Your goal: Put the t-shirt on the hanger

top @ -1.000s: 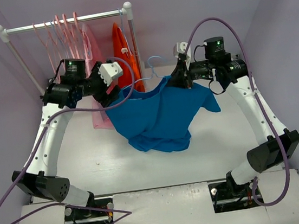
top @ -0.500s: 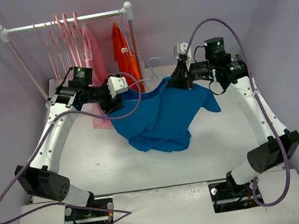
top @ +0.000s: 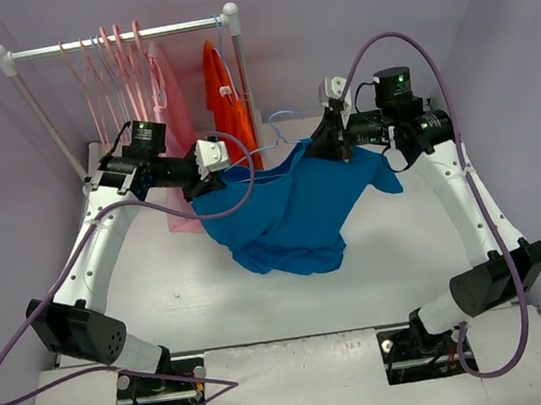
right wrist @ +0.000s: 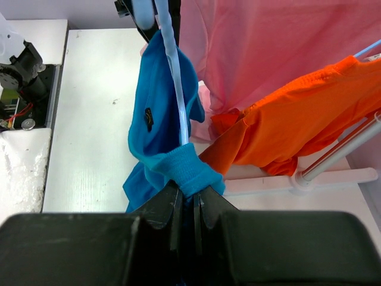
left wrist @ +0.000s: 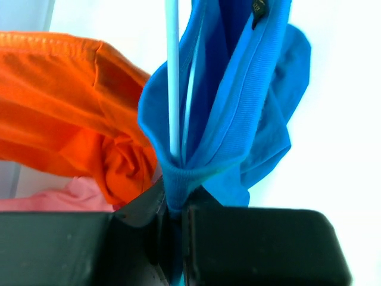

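Observation:
The bright blue t-shirt [top: 291, 210] hangs stretched between both grippers above the table, its lower part sagging onto the surface. My left gripper [top: 208, 181] is shut on the shirt's left top edge [left wrist: 178, 179], and the jaws [left wrist: 177, 208] pinch a fold of blue cloth. My right gripper [top: 329, 148] is shut on the right top edge [right wrist: 193, 170], its jaws [right wrist: 191, 199] closed tight on cloth. The pale blue hanger [top: 280, 119] shows its hook behind the shirt. Its thin bar [left wrist: 172, 77] [right wrist: 174, 65] runs inside the neck opening between the two grips.
A white clothes rack [top: 117, 39] stands at the back left with several pink hangers [top: 101, 65], a pale pink garment [top: 168, 106] and an orange garment [top: 222, 95]. The orange garment [left wrist: 71, 101] [right wrist: 297, 125] hangs close beside the shirt. Purple walls enclose the table [top: 162, 285].
My left gripper moved right to the shirt's left top edge and shut on it. My right gripper stayed shut on the shirt and shifted only slightly.

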Controlling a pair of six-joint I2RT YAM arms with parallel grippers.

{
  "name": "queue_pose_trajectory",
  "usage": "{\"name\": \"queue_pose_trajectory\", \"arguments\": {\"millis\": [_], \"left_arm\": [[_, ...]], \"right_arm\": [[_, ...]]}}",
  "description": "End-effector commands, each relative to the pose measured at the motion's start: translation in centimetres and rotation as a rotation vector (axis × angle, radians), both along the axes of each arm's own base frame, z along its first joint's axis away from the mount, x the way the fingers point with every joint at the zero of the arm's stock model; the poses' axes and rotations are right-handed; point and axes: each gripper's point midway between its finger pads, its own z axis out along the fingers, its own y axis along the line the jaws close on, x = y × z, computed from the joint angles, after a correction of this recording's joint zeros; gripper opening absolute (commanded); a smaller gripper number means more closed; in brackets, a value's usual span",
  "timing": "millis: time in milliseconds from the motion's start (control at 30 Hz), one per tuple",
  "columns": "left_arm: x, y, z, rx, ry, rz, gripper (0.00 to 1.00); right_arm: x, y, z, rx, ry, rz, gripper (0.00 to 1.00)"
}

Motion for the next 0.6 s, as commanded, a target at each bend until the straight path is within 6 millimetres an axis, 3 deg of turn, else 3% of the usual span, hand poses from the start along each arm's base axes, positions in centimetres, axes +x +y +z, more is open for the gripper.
{"name": "queue_pose_trajectory", "arguments": {"millis": [0,233,567], "left_arm": [[-1.6,-1.7,5.0,-0.135,-0.113,-0.116,0.00],[-2.4,-2.3,5.7,-0.164,-0.104,-0.144,0.14],[-2.4,-2.9,6.1,-0.173,-0.102,-0.156,0.15]], "right_arm": [[-1.3,0.0,2.8,0.052,-0.094,0.037,0.00],[-1.4,0.1,2.6,0.054,-0.078,0.043,0.00],[-1.5,0.1,2.2,0.052,-0.068,0.041,0.00]]}}
